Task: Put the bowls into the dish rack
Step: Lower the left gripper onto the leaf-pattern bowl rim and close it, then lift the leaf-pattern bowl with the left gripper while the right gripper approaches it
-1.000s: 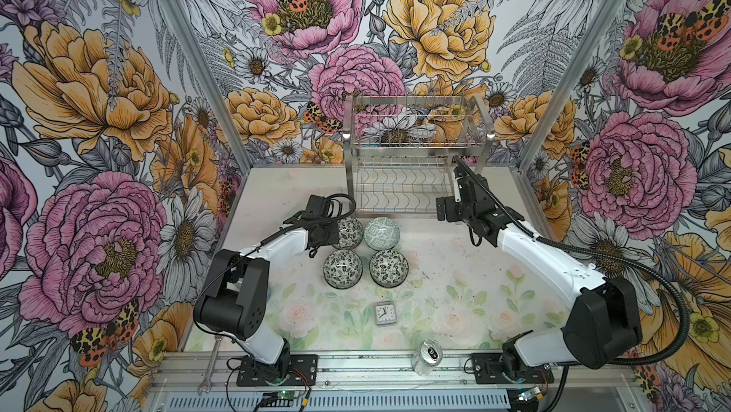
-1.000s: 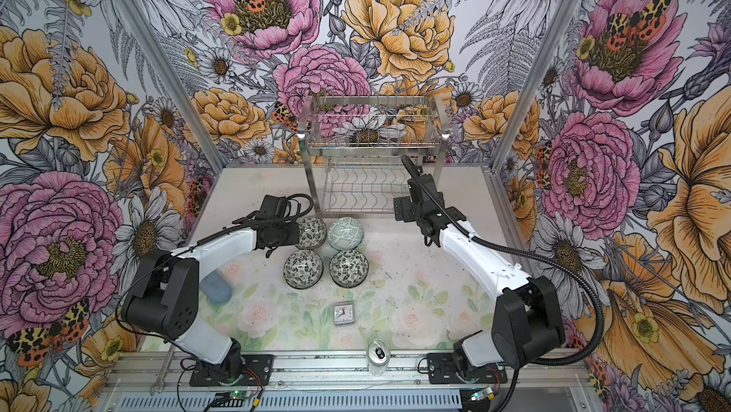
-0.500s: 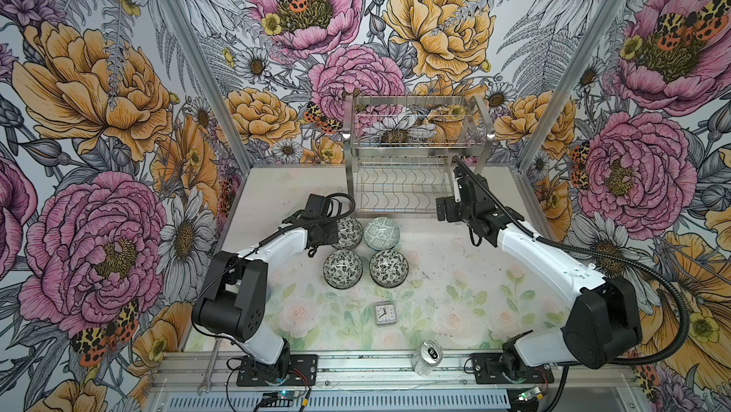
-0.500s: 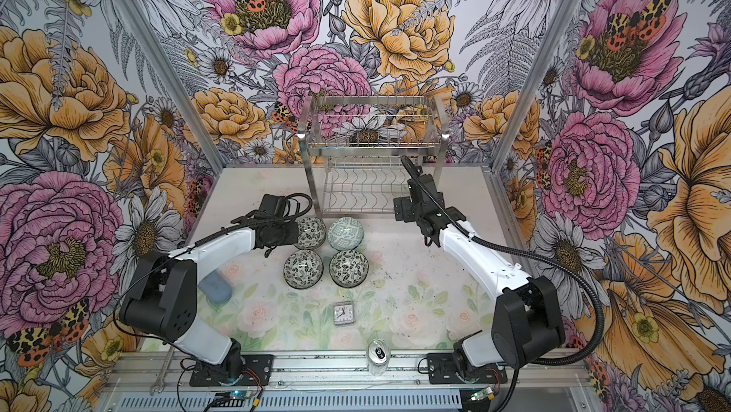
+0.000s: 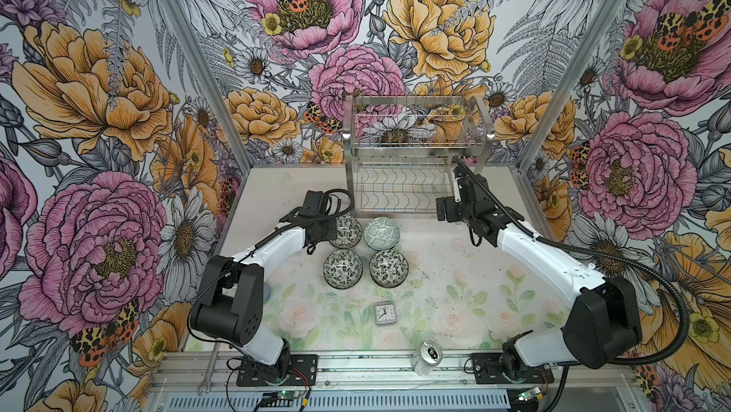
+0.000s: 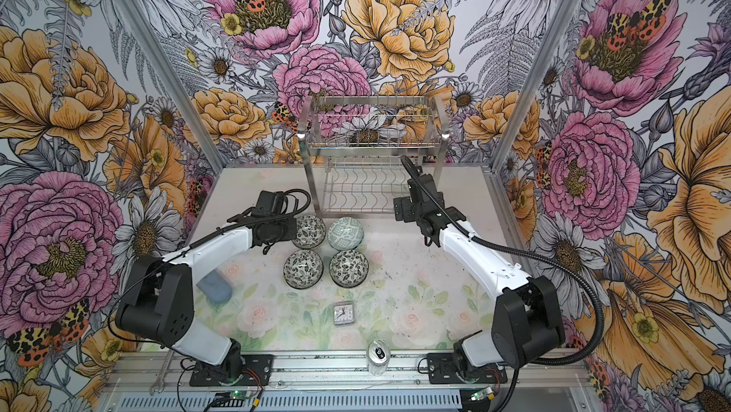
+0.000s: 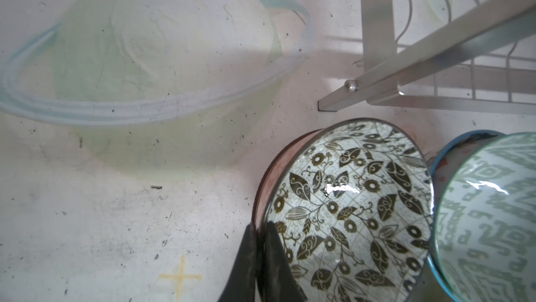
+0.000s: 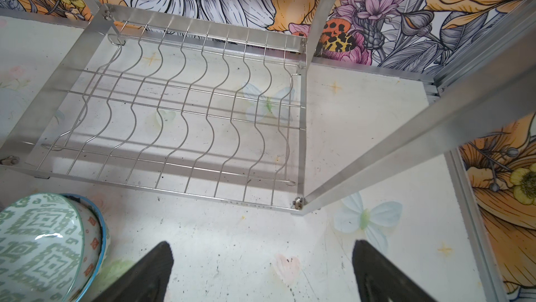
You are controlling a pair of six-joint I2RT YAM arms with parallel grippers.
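Your left gripper (image 7: 260, 227) newly pinched the floral bowl (image 7: 348, 207) by its rim, seemingly shallowly; your right gripper (image 8: 262, 245) stood wide. Grasp step; next needed a steady lift into the dish rack (image 8: 58, 89).

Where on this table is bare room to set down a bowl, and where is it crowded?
Bare table lies between the four bowls and the right arm, and left of the dish rack, beyond the left arm. It is crowded before the rack, where the bowls sit close together and the left hand grips one rim.
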